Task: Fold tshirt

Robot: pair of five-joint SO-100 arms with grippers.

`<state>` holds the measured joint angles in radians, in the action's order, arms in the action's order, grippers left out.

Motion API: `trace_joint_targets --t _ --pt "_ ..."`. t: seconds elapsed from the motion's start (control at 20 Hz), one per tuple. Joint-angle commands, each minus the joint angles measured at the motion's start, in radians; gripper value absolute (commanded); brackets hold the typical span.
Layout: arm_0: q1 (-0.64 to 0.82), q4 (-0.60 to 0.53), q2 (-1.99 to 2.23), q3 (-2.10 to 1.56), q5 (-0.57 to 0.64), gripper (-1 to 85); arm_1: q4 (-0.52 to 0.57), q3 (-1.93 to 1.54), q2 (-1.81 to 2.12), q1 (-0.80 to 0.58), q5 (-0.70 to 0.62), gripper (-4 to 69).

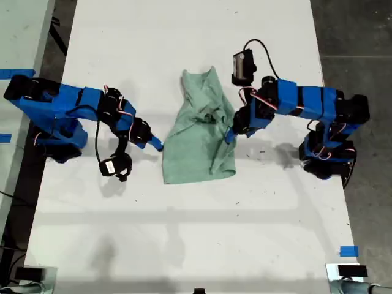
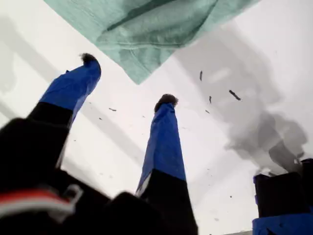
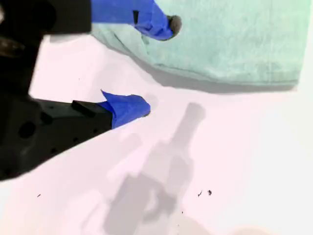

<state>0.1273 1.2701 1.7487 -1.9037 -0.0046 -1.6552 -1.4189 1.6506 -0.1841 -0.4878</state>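
My second gripper point(image 3: 155, 66) agape astride tshirt point(image 3: 234, 39) edge

The tshirt point(image 1: 199, 131) is pale mint-green cloth, lying crumpled and partly folded on the white counter point(image 1: 184, 233), near its middle. Its far end is bunched narrow, while the near end spreads wider and flatter.

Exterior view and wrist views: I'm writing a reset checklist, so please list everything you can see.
tshirt: one, pale mint green, rumpled at mid-table between the two arms
table: one, white, under everything
tape piece: one, blue, on the table near the exterior view's lower right
tape strips: two, blue, at the exterior view's left edge
my first gripper: one, blue-tipped, open, just short of a tshirt corner
my second gripper: one, blue-tipped, open, one finger over the tshirt's edge
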Motion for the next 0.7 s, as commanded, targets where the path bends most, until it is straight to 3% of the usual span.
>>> trace_joint_targets --t 0.0,0.45,0.65 --pt "-0.017 0.009 -0.100 0.166 -0.018 23.0 0.005 -0.018 0.097 -0.026 -0.009 26.2" --pt "0.008 -0.084 -0.408 0.279 -0.041 25.4 0.015 -0.104 0.186 -0.029 0.002 25.4" --pt "0.026 -0.133 -0.509 0.291 -0.031 19.3 0.021 -0.144 0.224 -0.026 0.017 25.2"
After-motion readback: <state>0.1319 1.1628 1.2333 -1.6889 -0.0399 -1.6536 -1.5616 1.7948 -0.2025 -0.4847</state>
